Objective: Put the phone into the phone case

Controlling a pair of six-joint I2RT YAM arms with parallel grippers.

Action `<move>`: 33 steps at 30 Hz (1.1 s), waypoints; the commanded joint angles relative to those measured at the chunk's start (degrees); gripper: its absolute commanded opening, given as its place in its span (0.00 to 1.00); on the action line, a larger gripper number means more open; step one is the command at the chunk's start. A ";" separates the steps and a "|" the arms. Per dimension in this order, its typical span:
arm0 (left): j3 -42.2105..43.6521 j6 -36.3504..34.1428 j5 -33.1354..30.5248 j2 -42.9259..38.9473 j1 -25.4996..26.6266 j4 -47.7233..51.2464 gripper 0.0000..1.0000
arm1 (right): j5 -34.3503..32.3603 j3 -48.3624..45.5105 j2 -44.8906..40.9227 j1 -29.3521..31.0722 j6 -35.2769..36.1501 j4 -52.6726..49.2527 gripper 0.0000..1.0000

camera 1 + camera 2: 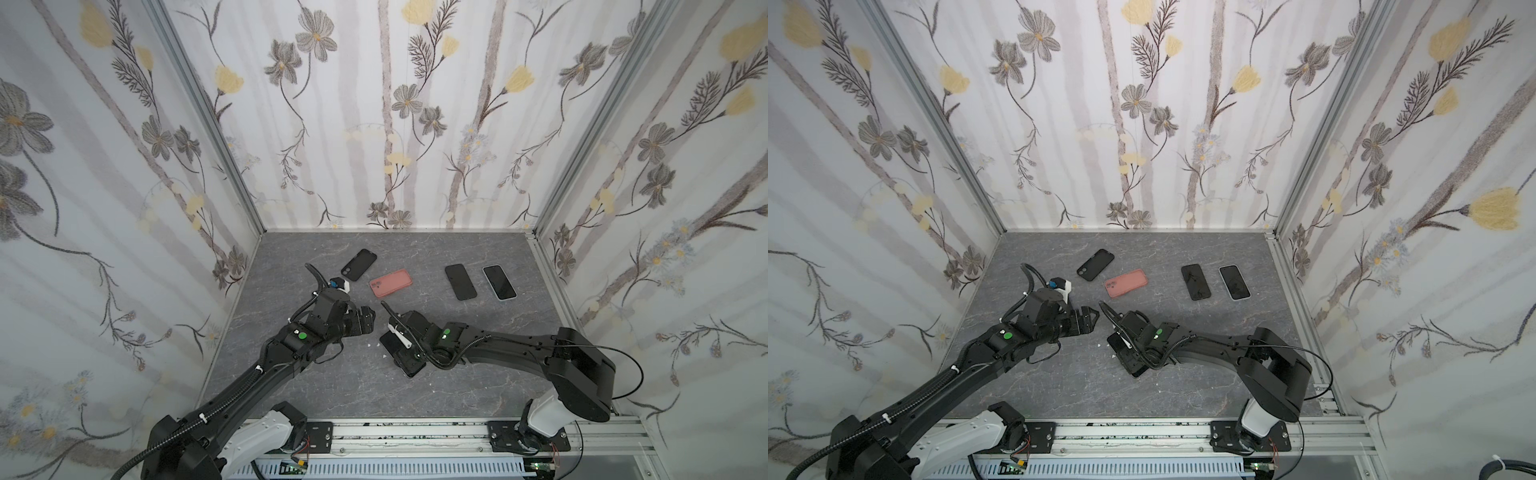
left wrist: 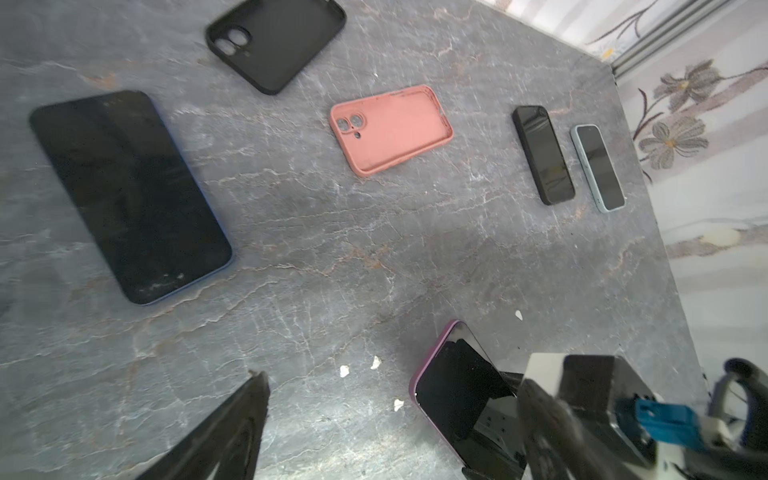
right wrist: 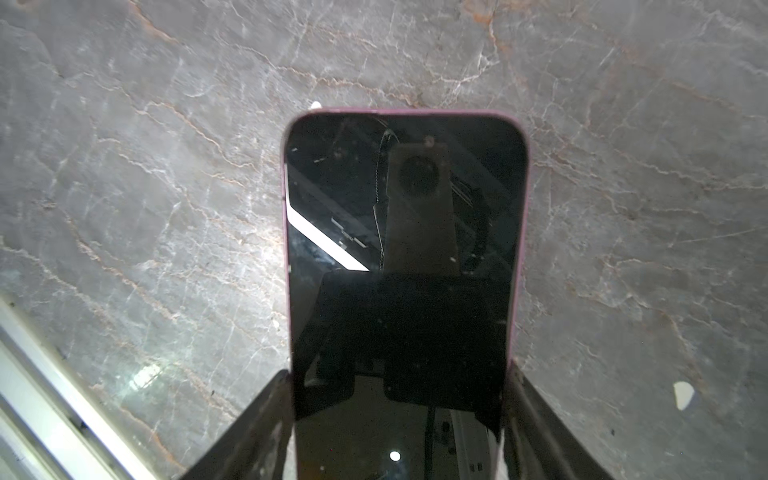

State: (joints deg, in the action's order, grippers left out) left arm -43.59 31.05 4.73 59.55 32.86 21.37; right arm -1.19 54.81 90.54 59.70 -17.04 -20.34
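A dark-screened phone with a purple rim lies screen up, low over the grey table. My right gripper is shut on its two long sides near one end. In both top views this phone shows only partly under the right gripper. An empty pink phone case lies open side up further back. My left gripper stands open and empty just left of the held phone.
An empty black case lies behind the left gripper. A black phone and a white-rimmed phone lie side by side at the back right. A blue-edged phone shows in the left wrist view. Walls enclose three sides.
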 commanded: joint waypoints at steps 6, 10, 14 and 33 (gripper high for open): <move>-0.82 -1.47 21.25 3.36 -1.85 -5.32 0.85 | 0.42 -3.18 -8.59 0.11 3.46 9.80 0.53; -0.38 -0.96 25.82 4.49 -2.02 -6.33 0.81 | 0.02 -2.60 -10.40 0.06 5.20 10.01 0.53; -0.22 -0.75 26.82 5.57 -2.01 -6.25 0.75 | -0.06 -2.42 -11.92 0.06 6.35 10.63 0.53; 2.77 3.63 29.56 4.44 -2.14 -10.55 0.06 | 5.26 -0.69 -10.21 1.21 7.93 13.56 0.52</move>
State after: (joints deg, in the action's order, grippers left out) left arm -41.08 33.52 35.92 64.47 30.83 12.49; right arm 3.11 53.25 80.14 60.71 -9.19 -11.44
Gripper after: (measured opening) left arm 0.108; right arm 0.673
